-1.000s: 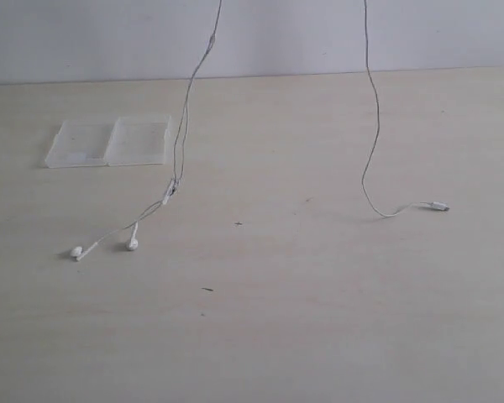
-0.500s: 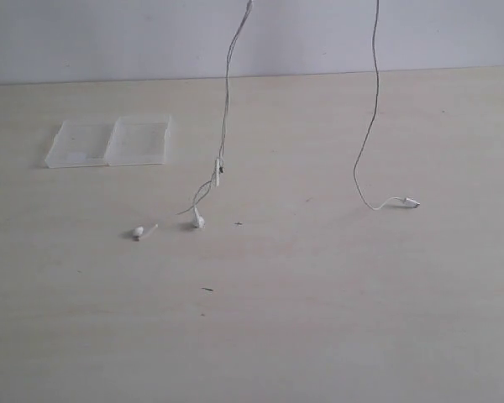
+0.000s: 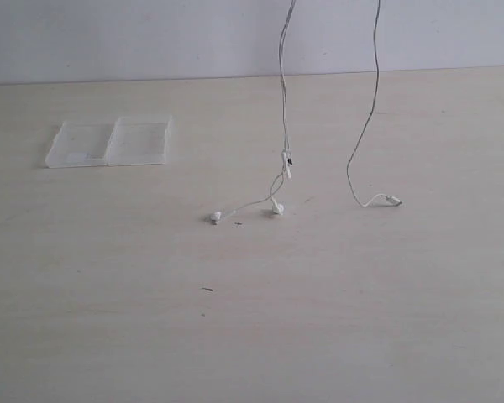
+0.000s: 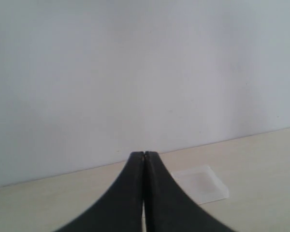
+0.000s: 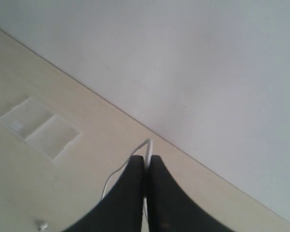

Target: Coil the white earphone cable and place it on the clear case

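The white earphone cable (image 3: 283,101) hangs from above the exterior view in two strands. Its left strand carries the inline piece (image 3: 287,162) and ends in two earbuds (image 3: 215,217) lying on the table. Its right strand (image 3: 370,109) ends in a plug (image 3: 393,200) resting on the table. Both grippers are above that view. My left gripper (image 4: 144,154) is shut, with a pale sliver between its fingers. My right gripper (image 5: 146,158) is shut on the cable (image 5: 146,147), which loops out past the tips. The clear case (image 3: 109,142) lies open at the far left, away from the cable.
The pale wooden table (image 3: 252,336) meets a plain white wall at the back. The case (image 4: 200,183) shows beside the left fingers, and the case (image 5: 38,126) also shows in the right wrist view. A small dark speck (image 3: 207,290) lies near the table's middle.
The left strand has swung right, dragging the earbuds across the table away from the case and toward the right strand. The plug end has slid a little left.
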You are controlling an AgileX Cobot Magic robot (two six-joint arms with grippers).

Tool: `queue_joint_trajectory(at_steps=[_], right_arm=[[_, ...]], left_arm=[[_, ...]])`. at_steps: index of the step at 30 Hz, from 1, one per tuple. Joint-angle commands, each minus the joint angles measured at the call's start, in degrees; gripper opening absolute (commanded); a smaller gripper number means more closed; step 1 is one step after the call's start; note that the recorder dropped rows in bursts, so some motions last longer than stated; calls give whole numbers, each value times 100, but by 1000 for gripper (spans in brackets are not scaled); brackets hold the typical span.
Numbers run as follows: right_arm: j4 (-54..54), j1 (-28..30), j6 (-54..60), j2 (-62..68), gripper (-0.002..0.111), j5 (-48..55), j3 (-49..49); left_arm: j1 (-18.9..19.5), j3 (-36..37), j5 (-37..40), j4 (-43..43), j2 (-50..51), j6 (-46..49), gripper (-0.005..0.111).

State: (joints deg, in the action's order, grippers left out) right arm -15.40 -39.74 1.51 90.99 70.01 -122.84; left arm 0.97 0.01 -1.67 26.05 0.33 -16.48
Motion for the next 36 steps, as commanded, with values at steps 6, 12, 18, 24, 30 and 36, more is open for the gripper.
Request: queue_joint_trajectory(at_steps=[6, 12, 18, 24, 30, 36], right_arm=[[906, -18, 146, -525, 0, -131, -41], [1693, -18, 353, -782, 0, -444, -41], [1708, -18, 378, -980, 0, -793, -41], [2009, -18, 396, -1074, 0, -1119, -41], [2137, -18, 441, -1062, 0, -1216, -41], [2113, -18, 441, -1061, 0, -1109, -41]], left_arm=[[-37, -1, 287, -34, -33, -54, 0], [-37, -1, 1106, -467, -33, -69, 0], [-37, -1, 1742, -836, -33, -69, 0], [-37, -1, 1946, -1000, -33, -69, 0], [-37, -1, 1946, -990, -33, -29, 0], [-37, -1, 1946, -976, -33, -29, 0]])
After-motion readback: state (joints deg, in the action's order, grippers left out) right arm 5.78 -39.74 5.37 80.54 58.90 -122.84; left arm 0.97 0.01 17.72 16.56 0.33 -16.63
